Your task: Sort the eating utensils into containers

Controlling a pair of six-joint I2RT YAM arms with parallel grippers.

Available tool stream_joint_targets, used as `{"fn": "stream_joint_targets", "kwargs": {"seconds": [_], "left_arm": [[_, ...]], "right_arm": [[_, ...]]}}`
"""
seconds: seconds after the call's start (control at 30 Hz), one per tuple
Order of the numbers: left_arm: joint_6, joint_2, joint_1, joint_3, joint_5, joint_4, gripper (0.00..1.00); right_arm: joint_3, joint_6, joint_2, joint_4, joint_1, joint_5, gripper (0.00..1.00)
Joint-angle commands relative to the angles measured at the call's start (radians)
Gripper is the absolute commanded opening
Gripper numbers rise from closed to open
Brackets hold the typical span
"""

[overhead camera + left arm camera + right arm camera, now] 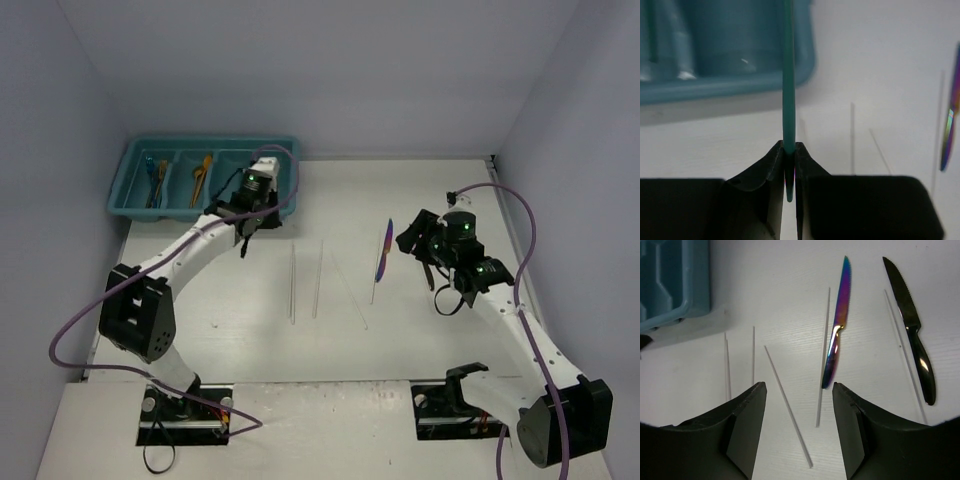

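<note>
Left gripper (789, 148): pinching shut on the handle end of the teal utensil (788, 75), hanging just outside the near rim of the tray (715, 87).
Teal utensil: pointing away from the fingers toward the tray's right end. Its head is running out of the wrist view, so it may be a fork, spoon or knife; I cannot tell.
Right gripper (799, 388): standing partly open, gripping nothing, over the rainbow knife (839, 315) and the sticks (787, 404), with the black knife (912, 335) lying apart to one side.
Step in hand: probably carrying the teal utensil into a compartment.
Doing it well: lifting so the long shaft is clearing the rim, turning it along the compartment's length, and lowering before releasing, so it is landing flat and not bridging a divider.
Risk: the grip is sitting at the very tip, so the utensil could be pivoting; moving slowly would help.
</note>
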Motion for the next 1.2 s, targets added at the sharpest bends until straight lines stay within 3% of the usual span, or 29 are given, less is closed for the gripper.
{"fn": "stream_joint_targets", "kwargs": {"seconds": [0.0,0.13,0.4,0.63,0.83,1.0,1.17], "left_arm": [[0.187,0.081,0.154,0.234,-0.019,-0.076,0.00],[0.255,0.221,0.261,0.431,-0.021,-0.138,0.00],[0.353,0.500,0.357,0.760,-0.041,-0.297,0.00],[0.361,0.538,0.367,0.768,-0.006,-0.297,0.09],[0.351,0.515,0.367,0.746,0.003,-0.296,0.33],[0.325,0.435,0.366,0.729,0.012,-0.293,0.45],[0.268,0.306,0.364,0.701,0.061,-0.292,0.50]], "right_arm": [[0.002,-0.046,0.027,0.021,-0.012,0.044,0.53],[-0.003,-0.058,0.027,0.012,-0.021,0.048,0.53],[0.003,-0.088,0.012,-0.033,-0.043,0.078,0.53],[0.004,-0.097,0.025,-0.048,-0.048,0.085,0.53],[0.003,-0.098,0.014,-0.053,-0.048,0.093,0.53],[-0.017,-0.110,0.017,-0.054,-0.048,0.115,0.53],[-0.011,-0.122,0.030,-0.056,-0.048,0.150,0.53]]}}
